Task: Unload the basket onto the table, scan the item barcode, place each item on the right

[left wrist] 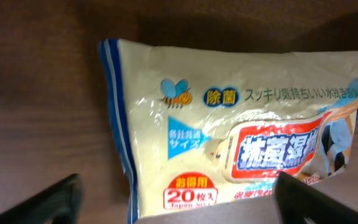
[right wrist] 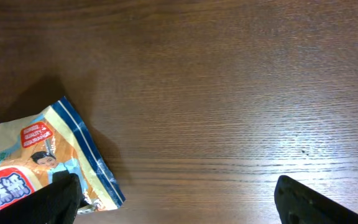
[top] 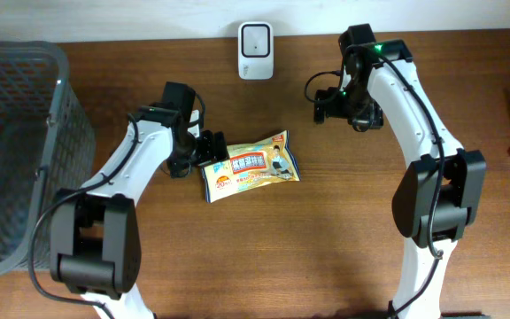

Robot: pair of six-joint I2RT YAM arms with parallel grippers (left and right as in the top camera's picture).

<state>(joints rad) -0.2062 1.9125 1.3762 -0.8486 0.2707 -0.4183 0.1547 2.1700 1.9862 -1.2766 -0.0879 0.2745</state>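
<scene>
So the wet wipes packet [top: 251, 166] is lying flat on the wooden tabletop [top: 343, 230], printed side up. It's right in front of the left tool [left wrist: 178, 186], with its blue-striped end just past the fingertips. That tool is spread wide and gripping nothing (both fingers [left wrist: 55, 202] sit out at the bottom corners of the wrist view, packet between and beyond them). The right tool [right wrist: 176, 186] is wide open too, with only bare wood between its fingers. From there the packet's corner pokes in on its left, close to the left finger. The white scanner [top: 255, 38] stands beyond both tools at the far edge. A grey mesh basket [top: 25, 97] sits outboard of the left arm.
</scene>
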